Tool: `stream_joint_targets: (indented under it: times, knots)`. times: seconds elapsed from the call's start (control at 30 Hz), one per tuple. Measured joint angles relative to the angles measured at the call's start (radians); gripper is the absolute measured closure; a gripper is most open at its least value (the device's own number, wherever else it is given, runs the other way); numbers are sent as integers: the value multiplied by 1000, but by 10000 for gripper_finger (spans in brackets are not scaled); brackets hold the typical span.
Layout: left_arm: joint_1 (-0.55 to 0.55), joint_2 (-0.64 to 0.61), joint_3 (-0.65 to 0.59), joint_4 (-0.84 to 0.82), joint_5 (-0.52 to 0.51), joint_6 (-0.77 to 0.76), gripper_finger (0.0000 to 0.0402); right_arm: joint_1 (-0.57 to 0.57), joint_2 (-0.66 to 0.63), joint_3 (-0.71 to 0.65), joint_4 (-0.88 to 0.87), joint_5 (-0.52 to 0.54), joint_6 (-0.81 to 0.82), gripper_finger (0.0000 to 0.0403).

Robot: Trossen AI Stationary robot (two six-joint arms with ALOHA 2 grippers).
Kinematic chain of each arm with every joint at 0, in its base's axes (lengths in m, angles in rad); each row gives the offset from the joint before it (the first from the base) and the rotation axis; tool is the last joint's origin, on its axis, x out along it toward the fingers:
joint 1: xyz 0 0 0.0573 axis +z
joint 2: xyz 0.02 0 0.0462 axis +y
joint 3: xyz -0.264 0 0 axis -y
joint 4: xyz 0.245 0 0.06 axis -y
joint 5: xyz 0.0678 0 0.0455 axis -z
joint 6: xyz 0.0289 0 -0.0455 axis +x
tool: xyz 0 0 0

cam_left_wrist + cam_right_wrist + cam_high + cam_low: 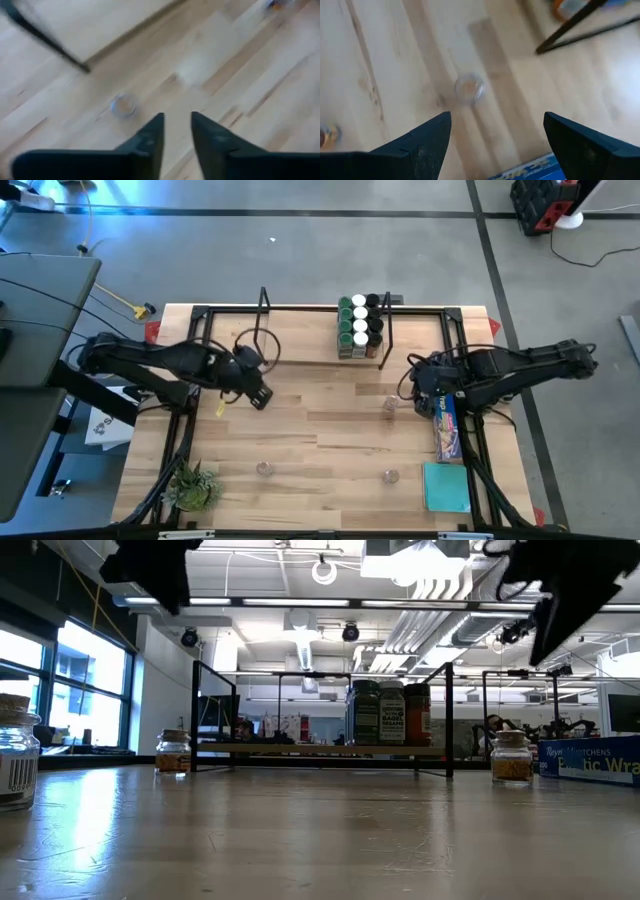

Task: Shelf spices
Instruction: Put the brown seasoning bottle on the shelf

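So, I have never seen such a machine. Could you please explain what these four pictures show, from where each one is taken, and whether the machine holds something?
This is a robot with two dark arms at a wooden table. One picture looks straight down from above, one looks level across the table top, and two come from cameras on the arms' wrists.

The left pincer hovers near the shelf's empty end; its fingers stand slightly apart and hold nothing. The right pincer is open and also empty, above a cork-lidded spice jar.

On the shelf stand spice jars with green, white and dark lids. A few jars still stand loose on the table. There are also a long blue wrap box, a teal pad and a small green plant.
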Motion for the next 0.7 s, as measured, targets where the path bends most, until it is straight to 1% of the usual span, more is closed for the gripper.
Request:
stream_joint_targets:
  times: [0.13,0.23,0.33,0.4,0.57,0.63,0.7]
  knots:
    - [-20,64,-10,-97,-16,-54,226,-2,-69,-93,29,-82,46,91]
    - [-32,102,-73,-58,-18,-44,164,-2,-114,-118,28,-120,77,91]
    - [-45,120,-165,33,-4,-9,117,-2,-158,-119,29,-130,100,91]
    - [-60,127,-227,67,-17,6,100,-3,-182,-116,25,-129,127,91]
    - [-104,126,-348,114,-177,-36,92,-3,-220,-68,20,-81,266,91]
    - [-109,126,-396,180,-226,-58,92,-3,-224,-42,20,-46,311,91]
    - [-106,125,-454,292,-226,-64,92,-3,-224,-16,21,0,341,91]
